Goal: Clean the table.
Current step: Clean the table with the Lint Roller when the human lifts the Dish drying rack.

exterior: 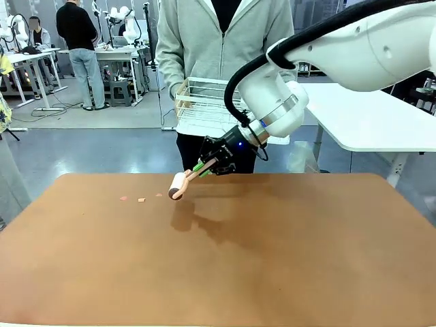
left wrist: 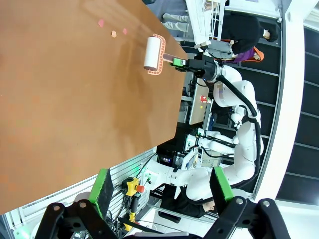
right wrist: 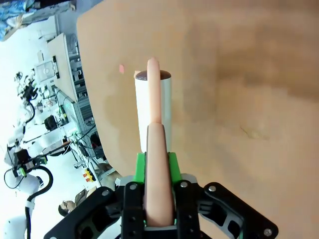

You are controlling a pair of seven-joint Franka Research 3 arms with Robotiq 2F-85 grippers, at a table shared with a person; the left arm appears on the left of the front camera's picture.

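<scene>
The right gripper point(exterior: 208, 165) is clamped on the peach-pink plastic handle of a lint roller point(exterior: 179, 185). In the right wrist view the handle runs straight out between the green pads point(right wrist: 141, 167), which press on both its sides, to the white cylindrical roll point(right wrist: 167, 109) at its tip. The roller slants down and to the robot's left from the gripper, its roll low over the far-left part of the large reddish-brown matte table point(exterior: 238, 259); whether the roll touches the top cannot be told, though its shadow falls just beneath it. Just to the left of the roll, three small pink scraps point(exterior: 142, 200) lie on the table in a loose row near the far edge. The white right arm point(exterior: 354, 48) reaches in from the upper right, across the middle. The left gripper point(left wrist: 162, 186) hangs off the table's near side with its green-padded fingers point(left wrist: 103, 186) spread wide and nothing between them. Beyond the far edge stands a person in a grey zipped hoodie point(exterior: 218, 41), holding a white wire rack point(exterior: 204, 105) in front of the body.
</scene>
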